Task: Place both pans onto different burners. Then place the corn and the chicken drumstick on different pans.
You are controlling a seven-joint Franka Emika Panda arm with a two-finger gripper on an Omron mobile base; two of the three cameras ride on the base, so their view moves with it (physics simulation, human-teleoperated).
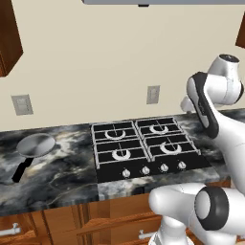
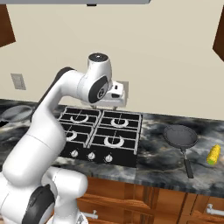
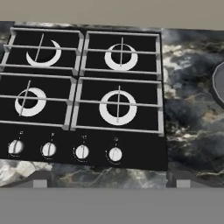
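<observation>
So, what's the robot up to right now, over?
Pincer open, empty, above the cooktop. Silver pan left, dark pan and corn right, all on the counter. Burners bare; path clear.

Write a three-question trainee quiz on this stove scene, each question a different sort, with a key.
1. True or false: a pan already sits on a burner.
2. Multiple choice: the corn lies A) in the dark pan, B) on the counter beyond the dark pan's far side from the cooktop, C) on the cooktop.
3. Fill in: the silver pan rests on the counter to the ____ of the cooktop in the left base view.

Key
1. False: all four burners are bare; the dark pan and the silver pan are on the counter.
2. B
3. left
</observation>
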